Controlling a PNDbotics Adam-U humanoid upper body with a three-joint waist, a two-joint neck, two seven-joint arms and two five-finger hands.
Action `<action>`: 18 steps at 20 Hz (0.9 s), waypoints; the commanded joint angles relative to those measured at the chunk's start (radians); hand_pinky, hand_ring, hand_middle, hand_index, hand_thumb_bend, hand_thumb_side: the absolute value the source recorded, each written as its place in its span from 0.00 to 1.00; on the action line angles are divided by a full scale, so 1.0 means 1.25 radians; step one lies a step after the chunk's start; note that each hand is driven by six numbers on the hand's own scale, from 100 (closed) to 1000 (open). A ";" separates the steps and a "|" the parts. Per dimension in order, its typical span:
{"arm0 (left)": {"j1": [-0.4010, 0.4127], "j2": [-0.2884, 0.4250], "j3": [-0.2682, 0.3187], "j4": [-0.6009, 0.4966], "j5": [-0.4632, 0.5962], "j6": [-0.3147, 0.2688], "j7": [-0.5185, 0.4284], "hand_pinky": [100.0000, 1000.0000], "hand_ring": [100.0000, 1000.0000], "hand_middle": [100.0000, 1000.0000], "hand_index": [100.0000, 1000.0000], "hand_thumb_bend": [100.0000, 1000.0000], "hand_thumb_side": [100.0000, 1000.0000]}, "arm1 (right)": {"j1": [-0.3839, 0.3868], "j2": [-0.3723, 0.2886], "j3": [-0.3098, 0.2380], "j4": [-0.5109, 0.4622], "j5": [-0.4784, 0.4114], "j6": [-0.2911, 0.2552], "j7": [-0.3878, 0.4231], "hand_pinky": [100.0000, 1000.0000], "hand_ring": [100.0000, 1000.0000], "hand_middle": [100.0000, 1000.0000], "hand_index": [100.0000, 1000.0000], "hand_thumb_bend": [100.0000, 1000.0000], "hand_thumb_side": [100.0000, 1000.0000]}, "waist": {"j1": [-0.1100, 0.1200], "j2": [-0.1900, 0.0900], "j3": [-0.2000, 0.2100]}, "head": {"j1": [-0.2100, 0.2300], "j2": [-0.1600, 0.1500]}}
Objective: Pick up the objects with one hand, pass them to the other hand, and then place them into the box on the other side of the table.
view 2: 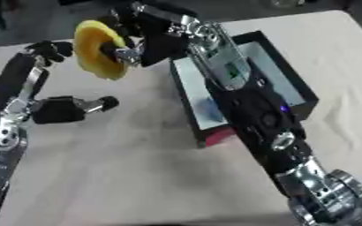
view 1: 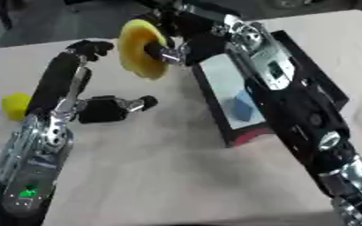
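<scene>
Two robot hands were seen: the left hand (view 1: 99,108) and the right hand (view 1: 172,46). Two yellow objects were counted, a yellow disc (view 1: 140,48) and a yellow lump (view 1: 16,106). One box (view 1: 238,95) holding one blue block (view 1: 242,108) was counted.

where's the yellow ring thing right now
The yellow ring is off the table, held in the right hand at the far middle, just left of the black box, with the left hand close on its other side.
</scene>
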 commanded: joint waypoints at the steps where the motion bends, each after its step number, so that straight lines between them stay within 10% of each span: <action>1: -0.006 0.033 0.013 -0.025 0.013 -0.002 -0.007 0.80 0.76 0.70 0.82 0.84 0.42 | -0.014 -0.026 -0.015 -0.020 -0.011 0.004 -0.012 0.92 0.98 0.15 0.50 0.08 0.07 | -0.008 -0.034 -0.001 | 0.000 -0.003; 18: 0.020 0.204 0.074 -0.073 0.110 0.031 0.031 0.79 0.74 0.69 0.80 0.73 0.46 | 0.055 -0.219 -0.096 -0.049 -0.068 0.016 -0.029 0.93 1.00 0.17 0.53 0.07 0.09 | -0.008 -0.042 -0.013 | -0.019 0.025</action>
